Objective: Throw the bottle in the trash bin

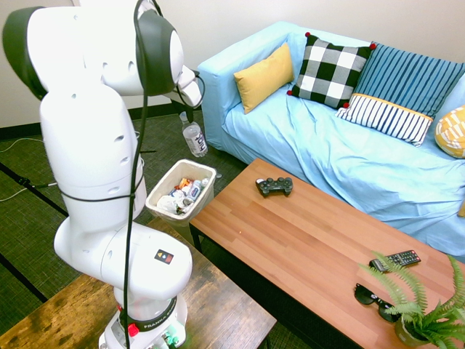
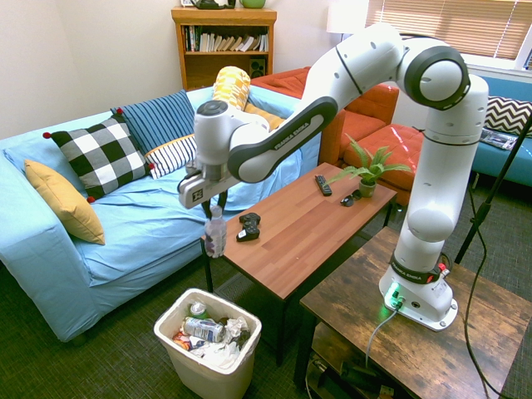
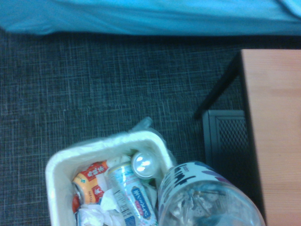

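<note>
Bottle (image 2: 215,235) of clear plastic hangs in the air from my claw (image 2: 211,208), which pinches it at the neck from above, fingers pressed tight on it. It hangs almost upright, its white label with dark print facing the first exterior camera, where it shows in front of the dark carpet (image 1: 160,138). It is off the desk (image 2: 307,224), just past the desk's near corner, and above the floor beside the trash bin (image 2: 208,349) rather than squarely over it. In the wrist view the bottle's body (image 3: 207,197) fills the lower edge, with the bin's cream rim (image 3: 94,146) next to it.

The trash bin stands on the carpet by the desk's leg, holding crumpled paper, a can and colourful wrappers. On the wooden desk lie 1 black game controller (image 2: 248,226), 1 remote control (image 2: 322,184), 1 pair of sunglasses (image 1: 374,302) and 1 small potted fern (image 2: 364,170). Behind it stands a light blue sofa (image 2: 141,216) with a yellow cushion (image 2: 62,199), a black-and-white checked cushion (image 2: 98,155) and striped cushions (image 2: 166,133).
</note>
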Controlling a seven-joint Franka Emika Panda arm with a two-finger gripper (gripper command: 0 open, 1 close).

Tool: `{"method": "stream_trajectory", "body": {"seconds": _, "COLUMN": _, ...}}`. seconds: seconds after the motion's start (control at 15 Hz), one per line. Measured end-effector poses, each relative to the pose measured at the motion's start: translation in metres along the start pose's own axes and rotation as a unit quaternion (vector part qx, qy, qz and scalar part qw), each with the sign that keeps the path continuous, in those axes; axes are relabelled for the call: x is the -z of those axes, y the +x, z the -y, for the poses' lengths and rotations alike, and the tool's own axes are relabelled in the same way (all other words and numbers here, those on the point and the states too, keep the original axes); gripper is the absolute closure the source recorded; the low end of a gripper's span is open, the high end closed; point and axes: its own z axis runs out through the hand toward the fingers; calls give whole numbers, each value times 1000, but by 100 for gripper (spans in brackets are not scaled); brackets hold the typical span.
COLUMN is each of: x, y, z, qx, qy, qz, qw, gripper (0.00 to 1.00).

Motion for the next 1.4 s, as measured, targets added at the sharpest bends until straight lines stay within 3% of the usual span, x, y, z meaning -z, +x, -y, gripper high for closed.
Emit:
{"method": "stream_trajectory", "body": {"seconds": 0.2, "x": -55, "y": -51, "z": 36, "qx": 26, "qy": -27, "qz": -6, "qw": 999, "gripper": 100}}
{"method": "stream_trajectory", "body": {"seconds": 0.4, "x": -115, "y": -66, "z": 49, "qx": 32, "qy": -55, "qz": -14, "qw": 998, "gripper": 100}}
{"method": "stream_trajectory", "body": {"seconds": 0.47, "x": -129, "y": -67, "z": 51, "qx": 32, "qy": -61, "qz": -17, "qw": 997, "gripper": 0}}
{"method": "stream_trajectory", "body": {"seconds": 0.67, "x": -149, "y": -69, "z": 54, "qx": 25, "qy": -72, "qz": -16, "qw": 997, "gripper": 0}}
{"method": "stream_trajectory", "body": {"seconds": 1.4, "x": -154, "y": -53, "z": 54, "qx": 8, "qy": -71, "qz": -10, "qw": 997, "gripper": 0}}
